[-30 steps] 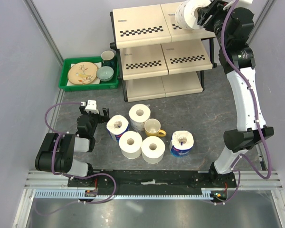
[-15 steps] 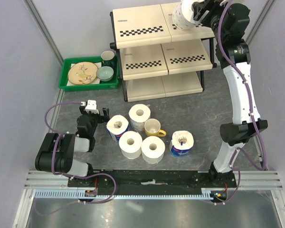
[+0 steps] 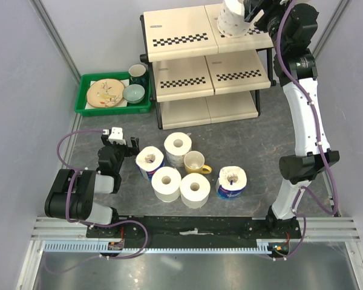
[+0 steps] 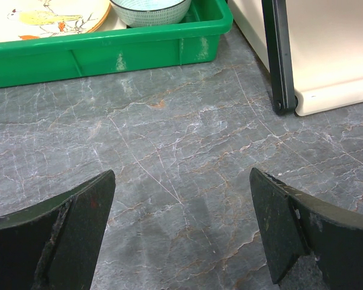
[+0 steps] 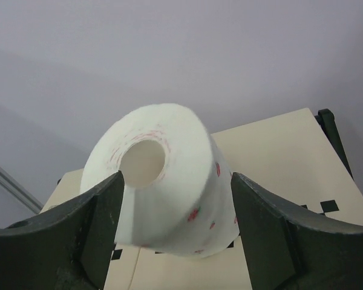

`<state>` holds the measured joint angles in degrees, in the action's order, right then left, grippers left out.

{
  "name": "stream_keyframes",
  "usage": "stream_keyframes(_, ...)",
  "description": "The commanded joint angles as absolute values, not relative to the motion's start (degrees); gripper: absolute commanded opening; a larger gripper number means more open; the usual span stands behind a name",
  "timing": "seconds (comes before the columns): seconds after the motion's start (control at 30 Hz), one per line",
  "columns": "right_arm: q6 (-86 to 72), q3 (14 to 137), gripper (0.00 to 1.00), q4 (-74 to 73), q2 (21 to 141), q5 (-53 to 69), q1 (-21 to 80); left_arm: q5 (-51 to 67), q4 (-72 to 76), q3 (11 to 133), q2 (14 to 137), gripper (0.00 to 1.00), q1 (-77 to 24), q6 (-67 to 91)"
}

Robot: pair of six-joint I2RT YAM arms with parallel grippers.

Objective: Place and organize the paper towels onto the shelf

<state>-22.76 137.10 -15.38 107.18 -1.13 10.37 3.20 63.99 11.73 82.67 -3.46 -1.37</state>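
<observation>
My right gripper (image 3: 253,11) is up over the top tier of the shelf (image 3: 181,27). A floral-patterned paper towel roll (image 3: 232,17) sits between its wide-apart jaws (image 5: 176,232). In the right wrist view the roll (image 5: 169,181) is tilted and blurred, with a gap at the right finger (image 5: 278,229), just above the cream panel (image 5: 278,151). Several rolls stand on the table: two in blue wrap (image 3: 150,160) (image 3: 232,182) and three white ones (image 3: 178,145) (image 3: 166,183) (image 3: 195,189). My left gripper (image 3: 122,145) is open and empty, low over the table left of them (image 4: 181,229).
A yellow mug (image 3: 195,162) stands among the rolls. A green tray (image 3: 85,109) with a plate and bowl sits left of the shelf, and shows in the left wrist view (image 4: 109,54). A dark mug (image 3: 138,74) stands in it. A shelf leg (image 4: 277,60) is ahead right of the left gripper.
My right arm has carried the floral roll left and up over the top tier; the roll now stands more upright and looks loose between the jaws. The left arm has not moved.
</observation>
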Motion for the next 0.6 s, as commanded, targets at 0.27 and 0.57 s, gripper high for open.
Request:
stream_keyframes(0.27,-23.5,137.6,0.85,-10.2,106.6,1.2,10.3,3.8,66.3,12.2,82.2,1.0,-3.4,-2.5)
stream_keyframes(0.57,-24.9,106.1,0.89,-5.0,83.5,6.1,10.3,3.9,66.3,12.2,82.2,1.0,-3.4,-2.5)
